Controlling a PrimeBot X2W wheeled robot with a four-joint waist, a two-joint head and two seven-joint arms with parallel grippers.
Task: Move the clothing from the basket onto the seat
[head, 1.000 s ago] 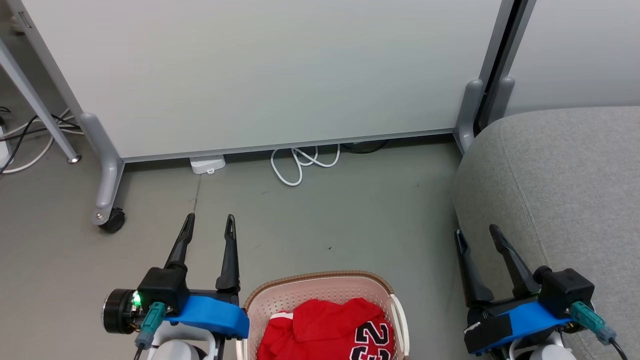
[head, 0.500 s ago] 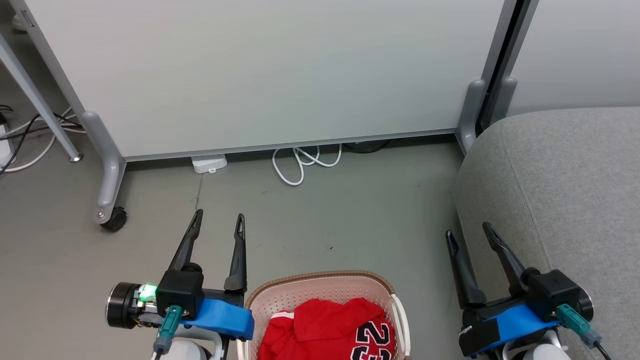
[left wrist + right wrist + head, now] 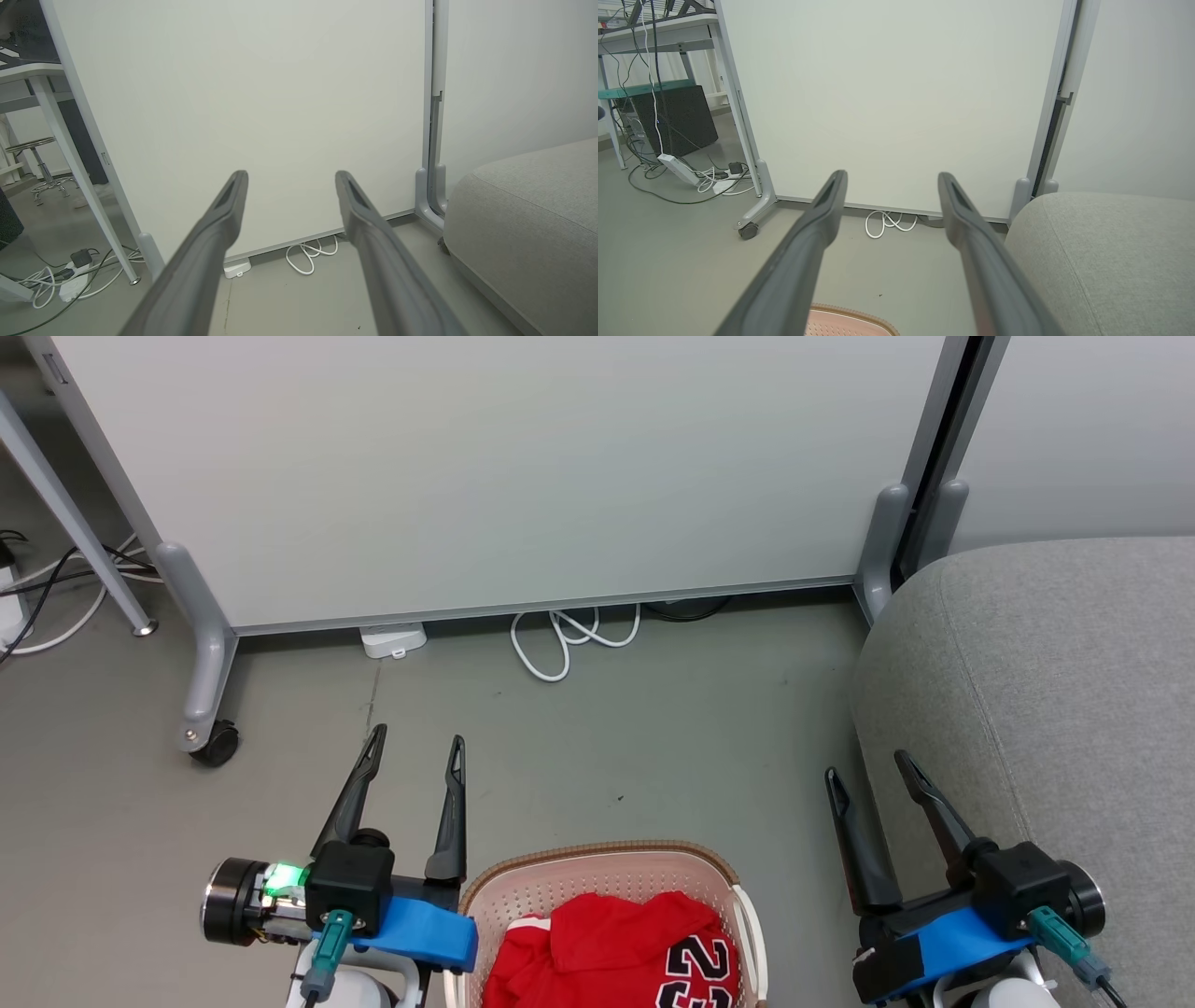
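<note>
Nearest the robot, the head view looks down into the basket (image 3: 597,852), where the clothing (image 3: 607,952) lies bunched, red with a black "23" at its lower right. The right wrist view catches the same basket as a sliver of brown rim and perforated wall (image 3: 852,321), with no cloth visible there.

The left tool (image 3: 417,739) hovers just left of the basket and the right tool (image 3: 866,766) well to its right, close beside the seat (image 3: 1055,691). Both have their fingers spread wide with nothing between them, and both wrist views confirm bare gaps.

Beyond them lies bare grey floor (image 3: 653,737), then a coiled white cable (image 3: 560,649) at the foot of the pale panel (image 3: 504,476), whose castor (image 3: 213,747) stands to the left. The seat fills the right side, its seam line plain from the head and left wrist views.

Farthest off, past the panel's left edge, the left wrist view gives a round stool (image 3: 39,149), while the right wrist view gives a black box (image 3: 686,119) and a white power strip (image 3: 679,169) among cords.
</note>
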